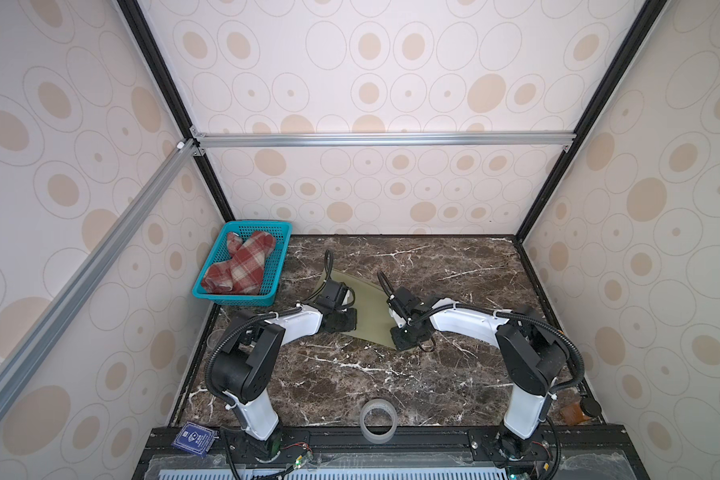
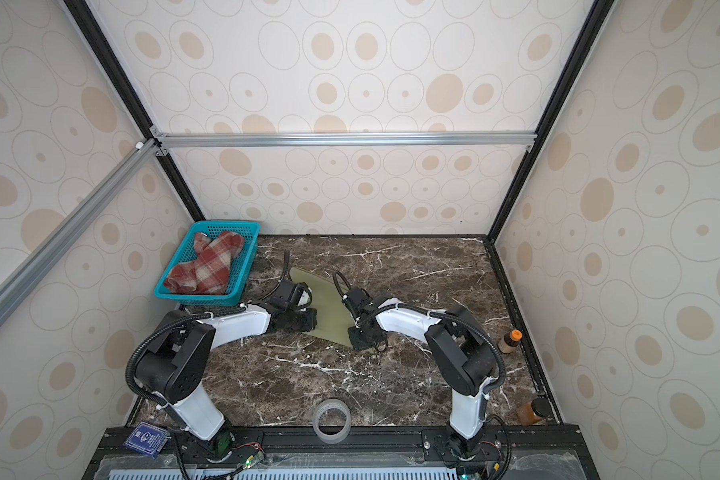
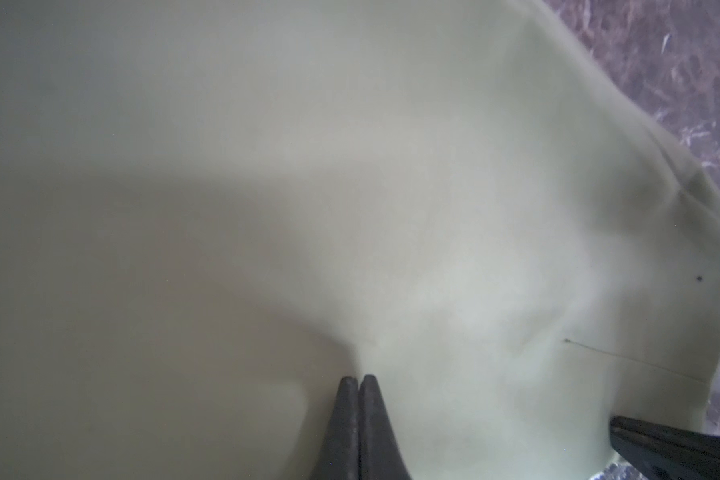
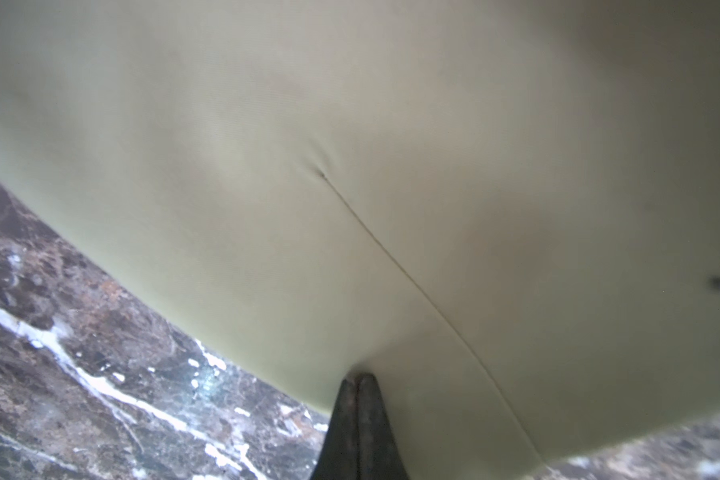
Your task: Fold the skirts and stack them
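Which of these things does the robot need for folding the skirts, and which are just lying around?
For the job: green skirt, on the table; plaid skirt, in the teal basket.
Just lying about: that basket, tape roll, orange-capped bottle, brown jar, blue card.

Cream walls [image 1: 391, 62] printed with beige ovals, braced by an aluminium crossbar [image 1: 383, 139], enclose a dark white-veined marble tabletop [image 1: 454, 257].

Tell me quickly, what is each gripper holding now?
Left gripper: shut and empty, sliding over the thin olive-green cloth skirt.
Right gripper: shut and empty, resting on the same skirt.
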You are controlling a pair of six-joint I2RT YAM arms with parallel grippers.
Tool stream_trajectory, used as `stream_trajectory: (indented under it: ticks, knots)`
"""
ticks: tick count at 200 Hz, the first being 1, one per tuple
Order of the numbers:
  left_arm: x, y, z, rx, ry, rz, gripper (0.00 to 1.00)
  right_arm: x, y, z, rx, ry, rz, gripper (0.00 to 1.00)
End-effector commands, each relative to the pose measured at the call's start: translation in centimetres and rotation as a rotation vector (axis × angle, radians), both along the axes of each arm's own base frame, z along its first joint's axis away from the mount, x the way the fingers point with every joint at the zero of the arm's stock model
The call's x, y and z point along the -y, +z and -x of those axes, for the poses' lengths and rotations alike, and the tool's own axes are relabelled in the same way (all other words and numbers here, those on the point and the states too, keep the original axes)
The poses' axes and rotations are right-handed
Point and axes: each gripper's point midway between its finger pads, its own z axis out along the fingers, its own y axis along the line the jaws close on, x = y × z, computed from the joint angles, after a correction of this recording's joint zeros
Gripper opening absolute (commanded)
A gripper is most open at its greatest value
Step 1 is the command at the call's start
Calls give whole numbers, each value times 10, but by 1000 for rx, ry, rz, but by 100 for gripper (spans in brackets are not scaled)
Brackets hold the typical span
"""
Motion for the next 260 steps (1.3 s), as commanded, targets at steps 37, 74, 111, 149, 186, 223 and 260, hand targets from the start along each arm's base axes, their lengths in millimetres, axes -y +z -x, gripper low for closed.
stream_trajectory:
  ticks: [37, 74, 111, 149, 186, 223, 260]
  knots:
    - [-53, 18, -18, 45, 84, -82, 0, 19, 11, 9, 9, -12, 43, 0]
    - [-96, 12, -22, 28, 162, -119, 0, 26, 8, 12, -1, -25, 50, 0]
    - [-113, 1, -23, 1, 184, -158, 0, 28, -2, 13, -21, -34, 56, 0]
    - [-118, -18, -12, -46, 187, -187, 0, 33, -13, 14, -42, -44, 63, 0]
    - [-124, -41, 9, -125, 194, -215, 0, 40, -24, 14, -60, -40, 78, 0]
    - [-127, -42, 28, -158, 208, -209, 0, 48, -29, 12, -71, -25, 98, 0]
    - [-129, -39, 49, -186, 240, -190, 0, 51, -28, 5, -67, -18, 96, 0]
